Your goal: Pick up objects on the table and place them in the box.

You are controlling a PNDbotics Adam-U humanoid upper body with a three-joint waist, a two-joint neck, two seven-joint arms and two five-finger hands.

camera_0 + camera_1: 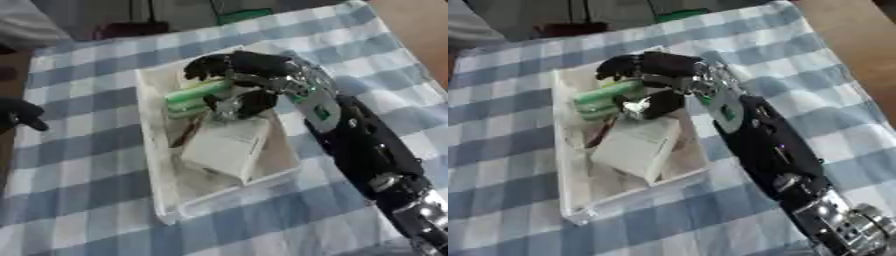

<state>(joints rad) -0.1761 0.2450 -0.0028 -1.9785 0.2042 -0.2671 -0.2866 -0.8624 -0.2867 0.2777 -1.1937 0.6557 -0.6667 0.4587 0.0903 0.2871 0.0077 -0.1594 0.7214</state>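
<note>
A white open box (154, 165) lies on the checked cloth. Inside it are a white carton (224, 146), a thin brown stick-like thing (188, 132) and a pale green tube-shaped object (198, 94) at the far end. My right hand (248, 70) reaches in from the right, over the box's far end. Its fingers curl over the green object and the thumb sits under it. The green object's right end is hidden by the hand. My left hand (17, 114) shows as a dark shape at the left edge, off the cloth.
The blue and white checked tablecloth (96, 105) covers the table. My right forearm (767, 142) crosses the cloth beside the box's right wall. Bare wood (850, 35) shows at the far right, and dark items stand beyond the far edge.
</note>
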